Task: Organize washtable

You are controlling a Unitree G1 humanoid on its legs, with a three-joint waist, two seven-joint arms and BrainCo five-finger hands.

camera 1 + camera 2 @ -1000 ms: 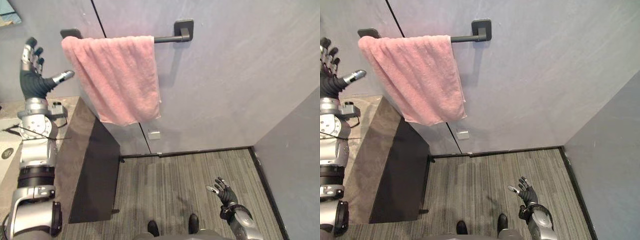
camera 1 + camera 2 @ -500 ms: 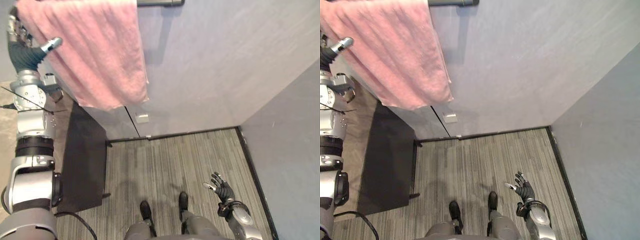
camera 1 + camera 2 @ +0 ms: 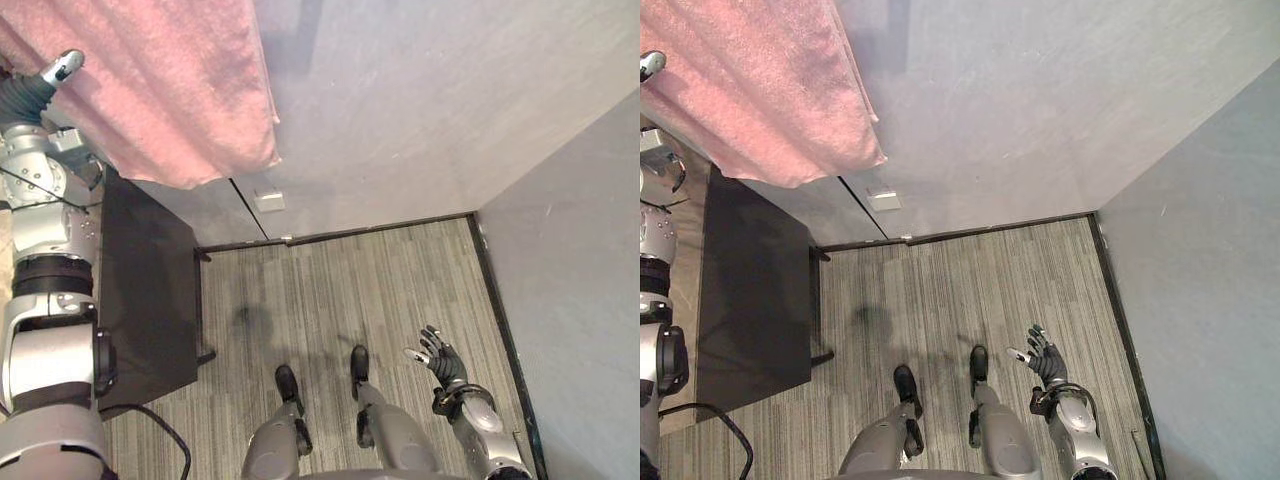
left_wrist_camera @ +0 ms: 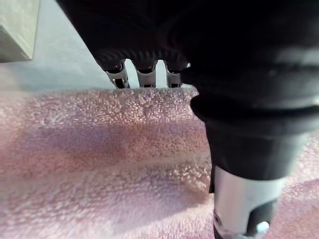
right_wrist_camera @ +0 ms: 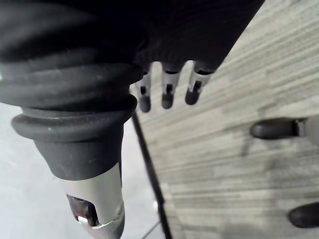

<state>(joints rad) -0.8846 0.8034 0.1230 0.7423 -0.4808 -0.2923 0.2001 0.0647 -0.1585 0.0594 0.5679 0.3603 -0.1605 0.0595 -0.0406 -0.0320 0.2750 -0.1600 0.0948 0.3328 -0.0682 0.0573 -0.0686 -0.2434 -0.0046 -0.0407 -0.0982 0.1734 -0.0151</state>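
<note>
A pink towel [image 3: 160,90] hangs down the grey wall at the upper left, its top edge past the picture's border. My left hand [image 3: 30,92] is raised at the towel's left edge. Its thumb [image 4: 244,199] sticks out straight in front of the cloth. The fingers [image 4: 144,74] reach in behind the towel's [image 4: 99,164] left edge, where their tips are hidden. Nothing is held in it. My right hand [image 3: 440,355] hangs low at the right over the floor, open and empty, with fingers [image 5: 167,92] spread and straight.
The washtable's dark side panel [image 3: 145,290] stands below the towel at the left. A small white wall plate [image 3: 268,201] sits on the grey wall. A second grey wall [image 3: 580,250] closes the right side. Striped carpet [image 3: 330,290] covers the floor.
The camera has tilted down, so the towel rail has left the top of the picture. My left hand has come from beside the towel to its edge, thumb in front of the cloth.
</note>
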